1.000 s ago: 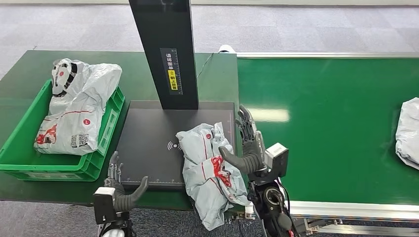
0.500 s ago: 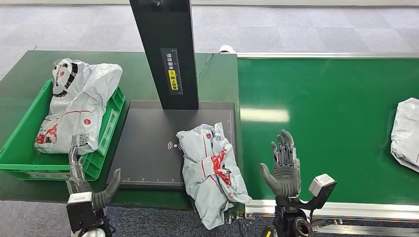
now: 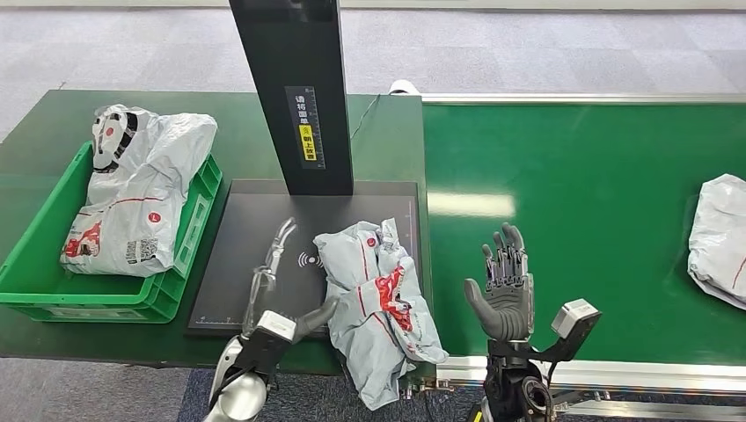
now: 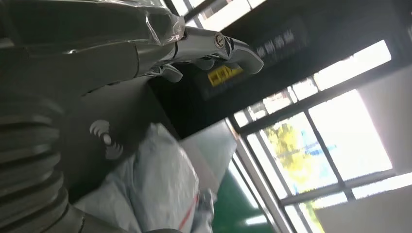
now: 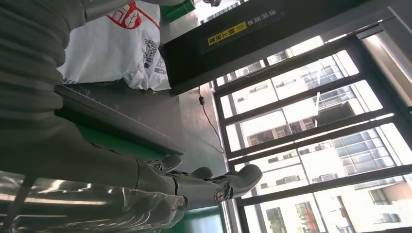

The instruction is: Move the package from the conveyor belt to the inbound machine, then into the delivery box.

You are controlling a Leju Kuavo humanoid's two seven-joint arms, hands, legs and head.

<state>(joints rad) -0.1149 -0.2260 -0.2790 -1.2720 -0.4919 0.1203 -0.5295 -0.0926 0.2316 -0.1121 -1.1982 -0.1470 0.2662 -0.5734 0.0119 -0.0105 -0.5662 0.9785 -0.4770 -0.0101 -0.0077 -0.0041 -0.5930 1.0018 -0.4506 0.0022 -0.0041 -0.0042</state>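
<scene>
Sitting at the far left of the green bench (image 3: 53,114) is a green plastic delivery box (image 3: 180,264), and a grey-white courier bag (image 3: 141,189) with red and black print is heaped in it, reaching above the rim. Just right of the box lies the flat black plate of the inbound machine (image 3: 264,224), with a white wireless mark (image 3: 307,259) on it and a black upright post (image 3: 295,88) at its back edge carrying a yellow label (image 3: 307,134). The left robot hand (image 3: 274,286) reaches over the front part of the plate, fingers stretched forward and apart, thumb pointing toward the package; it holds nothing, and it lies just beside the package without a clear touch. The package (image 3: 376,303), a crumpled grey mailer bag with red markings, rests on the right half of the plate, beside the wireless mark, and its lower end hangs over the front edge of the bench. The left wrist view shows the same bag (image 4: 155,194) next to that mark (image 4: 104,141). Right of the package, the right robot hand (image 3: 503,286) is upright over the near edge of the green conveyor belt (image 3: 598,176), fingers spread and empty, apart from the package. Far right on the belt lies another grey bag (image 3: 720,237), cut by the picture's edge
</scene>
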